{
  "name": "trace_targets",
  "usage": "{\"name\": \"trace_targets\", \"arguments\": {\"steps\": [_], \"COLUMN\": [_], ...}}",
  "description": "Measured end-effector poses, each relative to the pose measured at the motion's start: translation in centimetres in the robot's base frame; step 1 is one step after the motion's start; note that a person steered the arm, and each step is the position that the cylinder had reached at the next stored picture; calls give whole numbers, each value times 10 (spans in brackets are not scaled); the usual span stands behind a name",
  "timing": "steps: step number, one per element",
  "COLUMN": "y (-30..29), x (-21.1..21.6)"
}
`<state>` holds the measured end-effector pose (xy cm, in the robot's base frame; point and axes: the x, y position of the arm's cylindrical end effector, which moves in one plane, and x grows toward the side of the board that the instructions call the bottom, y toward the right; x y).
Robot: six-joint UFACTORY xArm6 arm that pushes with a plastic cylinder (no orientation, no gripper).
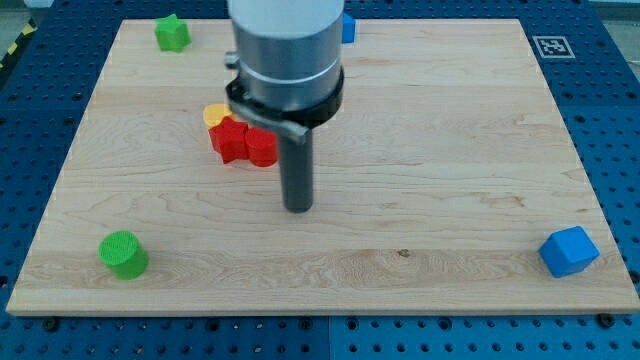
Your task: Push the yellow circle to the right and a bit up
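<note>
My arm hides part of the yellow block, so I cannot tell its shape, and covers part of the top blue block.

You have seven blocks: two green, a star and a cylinder; two blue; two red; one yellow, partly hidden.

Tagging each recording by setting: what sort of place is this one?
Most likely a robotics lab tabletop rig. A wooden board sits on a blue perforated base, a printed marker tag is beside the board's corner, and small blocks such as the blue cube and green cylinder lie scattered.
</note>
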<state>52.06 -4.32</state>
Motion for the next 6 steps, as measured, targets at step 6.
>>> {"name": "trace_targets", "arguments": {"steps": [6], "y": [-177], "x": [76]}}
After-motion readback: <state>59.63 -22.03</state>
